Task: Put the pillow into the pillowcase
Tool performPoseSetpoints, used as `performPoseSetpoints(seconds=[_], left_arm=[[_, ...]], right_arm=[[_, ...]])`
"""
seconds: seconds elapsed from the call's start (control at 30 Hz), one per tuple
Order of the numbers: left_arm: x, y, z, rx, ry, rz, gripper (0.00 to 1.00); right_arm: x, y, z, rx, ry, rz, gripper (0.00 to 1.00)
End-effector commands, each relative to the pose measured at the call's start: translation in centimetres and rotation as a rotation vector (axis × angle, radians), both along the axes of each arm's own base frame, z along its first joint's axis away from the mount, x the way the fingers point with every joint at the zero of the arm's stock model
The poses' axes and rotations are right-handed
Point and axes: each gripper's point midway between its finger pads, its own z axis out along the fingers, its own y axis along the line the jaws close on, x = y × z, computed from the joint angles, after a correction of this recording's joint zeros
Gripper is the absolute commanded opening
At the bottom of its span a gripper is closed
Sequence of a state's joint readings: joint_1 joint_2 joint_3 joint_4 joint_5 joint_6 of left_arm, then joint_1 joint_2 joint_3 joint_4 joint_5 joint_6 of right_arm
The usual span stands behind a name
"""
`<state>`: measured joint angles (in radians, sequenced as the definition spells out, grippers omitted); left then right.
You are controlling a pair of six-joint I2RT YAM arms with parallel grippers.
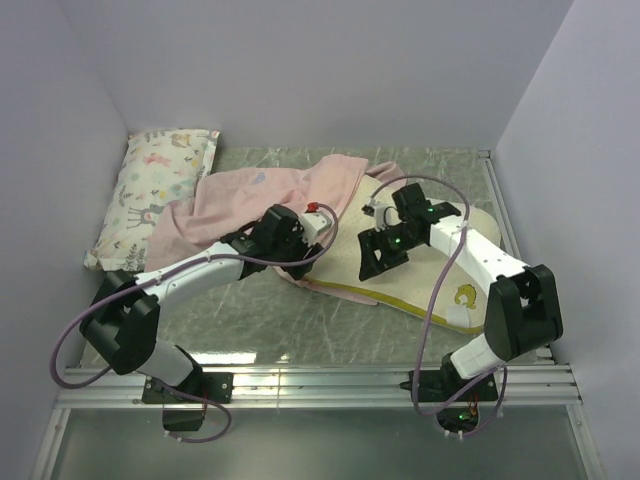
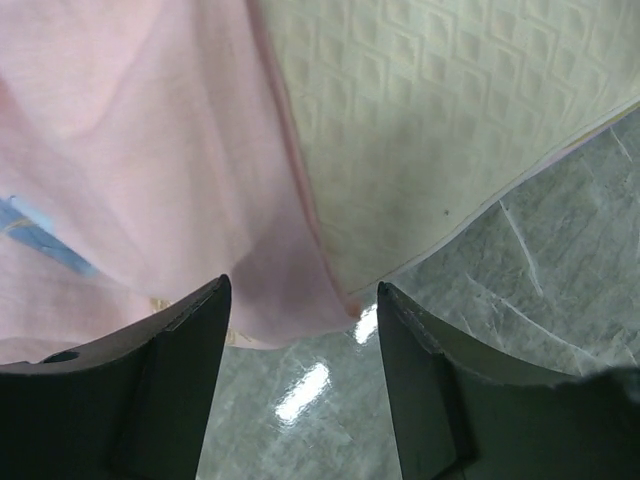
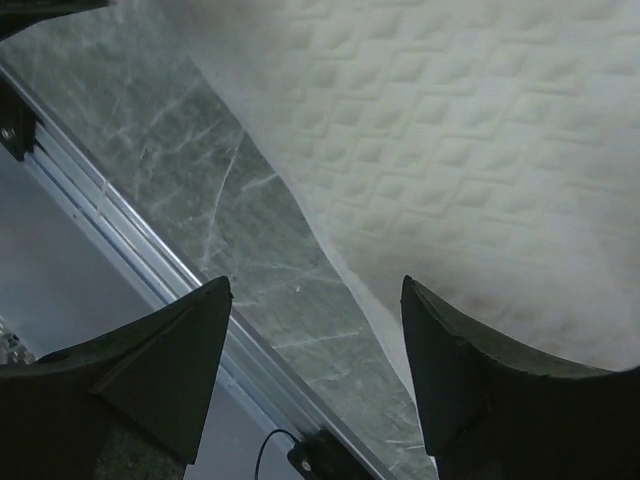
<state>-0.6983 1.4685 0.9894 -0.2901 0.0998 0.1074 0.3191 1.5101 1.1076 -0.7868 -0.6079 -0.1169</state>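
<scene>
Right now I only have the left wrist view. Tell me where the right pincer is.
Observer: The right pincer hangs over the pillow, open and empty, apart from the left pincer.
Operator: Report how much of the pillow the pillowcase covers.
Observer: The pillowcase drapes over its far left part only; the end with the yellow logo lies bare.
Operator: Name anything else out there.
Observer: A small printed pillow lies in the table's far left corner, right beside the pillowcase.
</scene>
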Motion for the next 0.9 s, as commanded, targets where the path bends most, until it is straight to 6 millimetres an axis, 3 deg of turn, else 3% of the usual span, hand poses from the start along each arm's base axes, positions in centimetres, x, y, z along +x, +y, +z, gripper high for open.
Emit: performPoseSetpoints(seconds=[0.0, 0.07, 0.23, 0.3, 0.4, 0.43, 0.5, 0.53, 0.63, 0.7, 0.73, 0.87], left_arm=[[1.3, -1.7, 2.1, -0.054, -0.061, 0.019, 0.65], [1.2, -1.8, 1.5, -0.044, -0.046, 0.022, 0.66], [-0.5, -1.7, 1.8, -0.085, -0.014, -0.016, 0.70], [-1.9, -1.4, 1.5, -0.097, 0.016, -0.048, 0.71], [-3.7, -0.9, 2.7, -0.163, 0.022, -0.090, 0.74], [-4.1, -0.6, 4.1, -0.202, 0.002, -0.091, 0.77], [-4.4, 0.2, 4.3, -0.244, 0.028, -0.062, 0.79], [-5.0, 0.2, 4.9, -0.289, 0.060, -0.051, 0.81], [-4.9, 0.8, 5.0, -0.328, 0.093, 0.017, 0.87], [-4.3, 0.7, 5.3, -0.346, 0.085, 0.055, 0.89], [-4.0, 0.6, 4.8, -0.338, 0.098, 0.069, 0.89], [-2.2, 0.7, 3.8, -0.297, 0.108, 0.151, 0.88]], right_arm=[[-1.1, 0.9, -0.5, -0.051, -0.027, 0.082, 0.77], [-1.3, 0.9, -2.2, -0.149, -0.046, 0.099, 0.77], [1.6, -0.2, -6.3, -0.356, -0.085, -0.014, 0.75], [2.5, 0.1, -6.4, -0.378, -0.133, -0.029, 0.74], [2.9, 1.1, -4.0, -0.316, -0.221, -0.022, 0.75], [2.8, 1.3, -2.0, -0.272, -0.285, -0.007, 0.76], [2.6, 1.8, 0.3, -0.215, -0.352, 0.022, 0.80], [2.5, 1.6, 2.2, -0.196, -0.428, 0.048, 0.82], [2.5, 0.3, 3.7, -0.246, -0.572, 0.111, 0.92], [2.6, -0.4, 3.1, -0.301, -0.633, 0.152, 0.95], [2.4, -1.4, 1.5, -0.368, -0.646, 0.196, 0.95], [1.8, -1.0, -2.5, -0.416, -0.668, 0.286, 0.95]])
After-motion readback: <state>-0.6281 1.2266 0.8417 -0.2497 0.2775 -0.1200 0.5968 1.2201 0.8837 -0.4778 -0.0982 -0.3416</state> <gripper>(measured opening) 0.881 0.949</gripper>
